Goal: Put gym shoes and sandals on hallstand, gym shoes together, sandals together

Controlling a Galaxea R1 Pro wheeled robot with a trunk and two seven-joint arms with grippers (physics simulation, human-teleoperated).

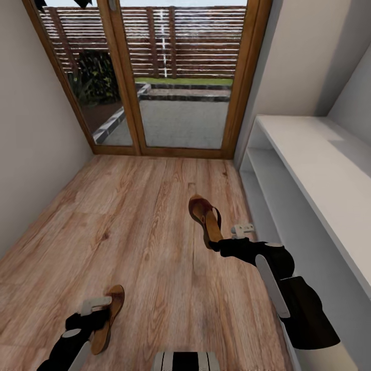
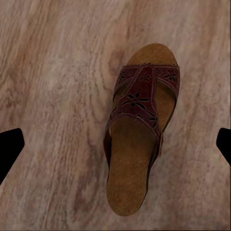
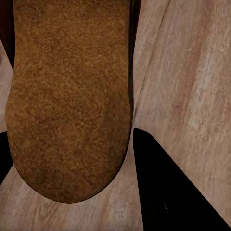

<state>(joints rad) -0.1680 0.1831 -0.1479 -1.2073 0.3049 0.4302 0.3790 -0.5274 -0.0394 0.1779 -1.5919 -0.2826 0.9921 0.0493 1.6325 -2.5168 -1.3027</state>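
- Two sandals show: our right gripper (image 1: 214, 246) pinches one sandal (image 1: 205, 219) by its heel, lifted beside the hallstand (image 1: 309, 154).
- The other sandal (image 1: 107, 319) lies flat on the corridor floor (image 1: 139, 221) beneath our left gripper (image 1: 93, 314), its fingers spread wide; open planks stretch to the glass doors (image 1: 170, 77).
- Our left wrist view reveals that sandal's cut-out flower strap (image 2: 144, 96); our right wrist view shows the held sandal's tan footbed (image 3: 67, 96) close up.

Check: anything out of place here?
Both sandals are still off the rack: one lies on the floor under the left pincer; the other sandal sits at the right pincer, heel between its fingers.
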